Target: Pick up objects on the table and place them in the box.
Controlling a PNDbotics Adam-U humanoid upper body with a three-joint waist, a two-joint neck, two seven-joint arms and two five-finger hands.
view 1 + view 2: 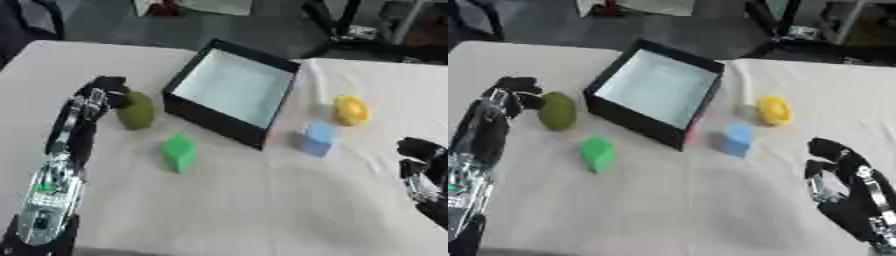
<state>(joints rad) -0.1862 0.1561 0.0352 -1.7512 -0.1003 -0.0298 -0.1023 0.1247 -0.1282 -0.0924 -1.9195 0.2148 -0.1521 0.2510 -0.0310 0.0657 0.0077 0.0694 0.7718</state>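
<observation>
Nearest the front edge of the table, which was covered in a pale cloth, the right hand was held in the air by the right edge with its fingers curled and nothing in them. A green block stood left of the middle, apart from everything else. A little farther back and toward the right, a blue block stood just beside the near right corner of the box, and a yellow object lay beyond it, nearer the right edge. On the left side, the left hand reached up from the front left corner along its silver forearm, its fingers bent in the air to the left of an olive-green rounded object, not touching it. That object sat close to the box's left wall. The black, open box held nothing visible on its pale floor and stood toward the far edge.
</observation>
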